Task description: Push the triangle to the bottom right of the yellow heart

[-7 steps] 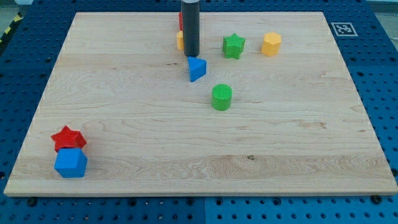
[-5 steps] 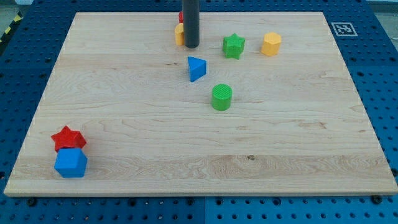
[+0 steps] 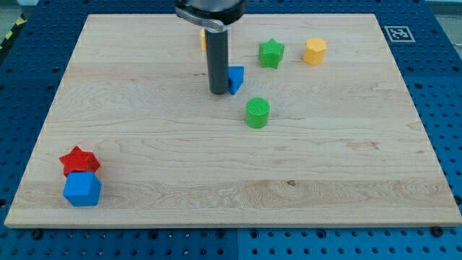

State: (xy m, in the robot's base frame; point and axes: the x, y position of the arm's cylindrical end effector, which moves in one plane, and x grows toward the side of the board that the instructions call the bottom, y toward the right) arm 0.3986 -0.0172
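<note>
My tip (image 3: 218, 92), the blunt end of a smooth dark rod with nothing to open or grasp, rested on the pale, grained wooden board (image 3: 346, 166), pressed against the view's left face of the blue triangle (image 3: 236, 79). A sliver of the yellow heart (image 3: 203, 39) showed behind the rod, toward the view's top. A ribbed green cylinder (image 3: 257, 113) stood near the triangle, lower right. Further off were a green star (image 3: 271, 53), a yellow hexagonal block (image 3: 314, 51), a red star (image 3: 79, 159) and a faceted blue block (image 3: 81, 190).
</note>
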